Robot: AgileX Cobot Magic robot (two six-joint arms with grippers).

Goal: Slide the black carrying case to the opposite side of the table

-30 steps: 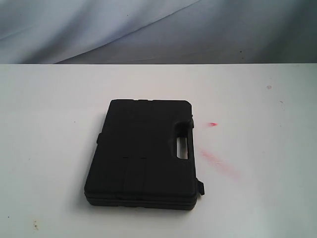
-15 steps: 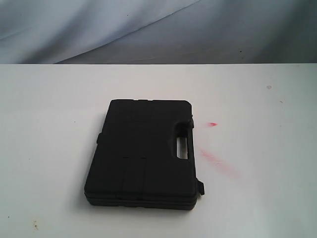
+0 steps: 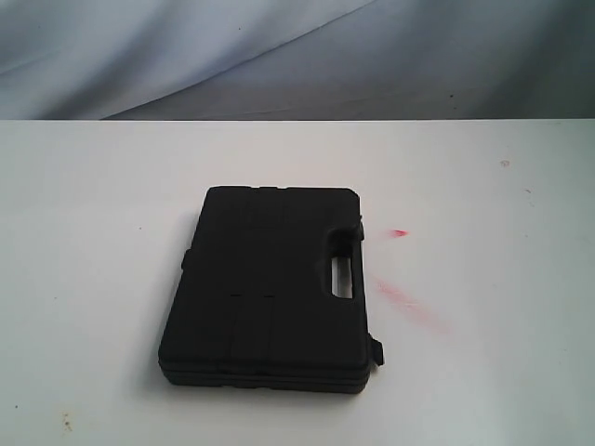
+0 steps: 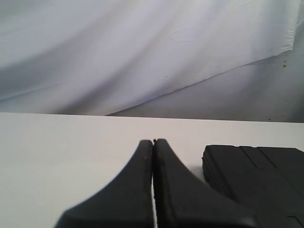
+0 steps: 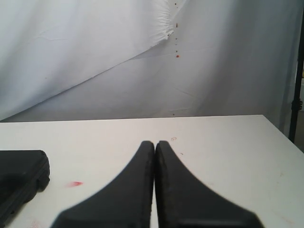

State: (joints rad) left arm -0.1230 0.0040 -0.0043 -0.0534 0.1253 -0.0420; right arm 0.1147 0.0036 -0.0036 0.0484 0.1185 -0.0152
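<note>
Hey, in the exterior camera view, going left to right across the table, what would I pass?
Small brown specks → flat black plastic carrying case → small bright red mark → faint grey spot.

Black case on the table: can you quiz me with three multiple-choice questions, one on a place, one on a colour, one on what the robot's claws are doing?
1. In the exterior view, the handle slot of the black case is on its: A) left side B) right side C) far edge
2. The smudges on the table are: A) blue B) red C) green
3. The left gripper and right gripper are: A) both shut B) both open C) one clamped on the case

1 B: the slot sits by the case's right edge.
2 B: red marks lie right of the case.
3 A: each wrist view shows fingers pressed together, holding nothing.
</note>
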